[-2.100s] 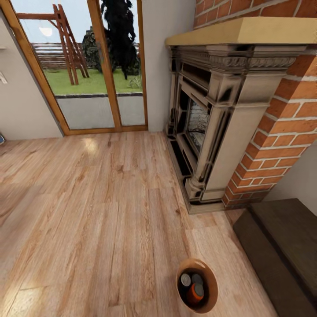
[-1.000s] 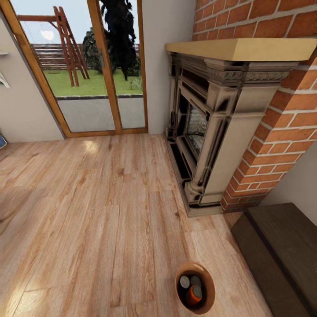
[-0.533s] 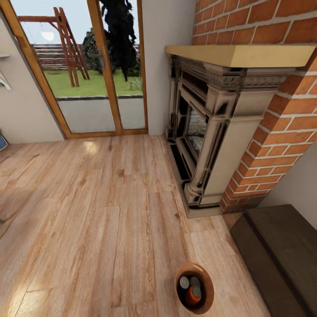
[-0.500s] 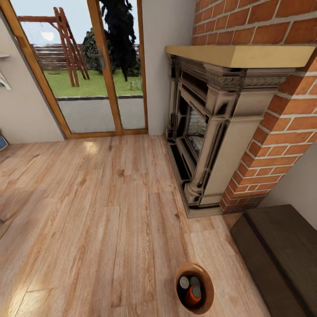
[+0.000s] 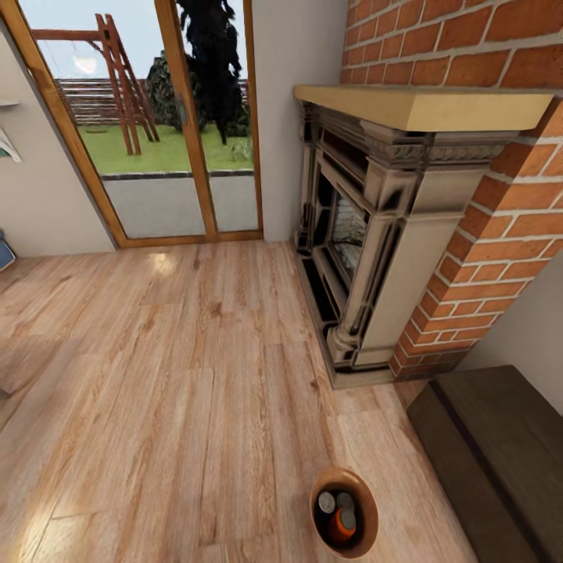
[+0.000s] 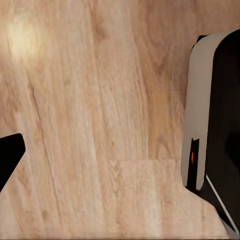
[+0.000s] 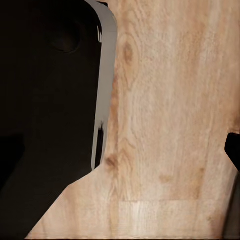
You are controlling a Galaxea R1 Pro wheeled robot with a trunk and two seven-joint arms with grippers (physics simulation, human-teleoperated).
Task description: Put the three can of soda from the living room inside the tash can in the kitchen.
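The trash can [image 5: 369,502] stands low in the head view on the wood floor, its tan inner wall and rim showing. Inside it are the three soda cans: two grey tops [image 5: 327,501] side by side and an orange can [image 5: 342,527] in front of them. The dark blue can's colour is too dim to make out. In the left wrist view a black fingertip [image 6: 9,157] of my left gripper [image 6: 120,160] sits at the frame's edge over bare floor. My right gripper [image 7: 125,150] shows a black fingertip [image 7: 233,150] likewise. Both hold nothing.
A brick fireplace [image 5: 367,234] with a tan mantel fills the right side. Wood-framed glass doors [image 5: 164,117] stand at the back. A dark brown low block [image 5: 500,446] lies at the lower right. My robot base [image 6: 215,115] shows beside the floor planks.
The whole view has shifted as the camera moved: the fireplace mantel now sits lower in the picture. The trash can with its cans stays at nearly the same spot near the bottom.
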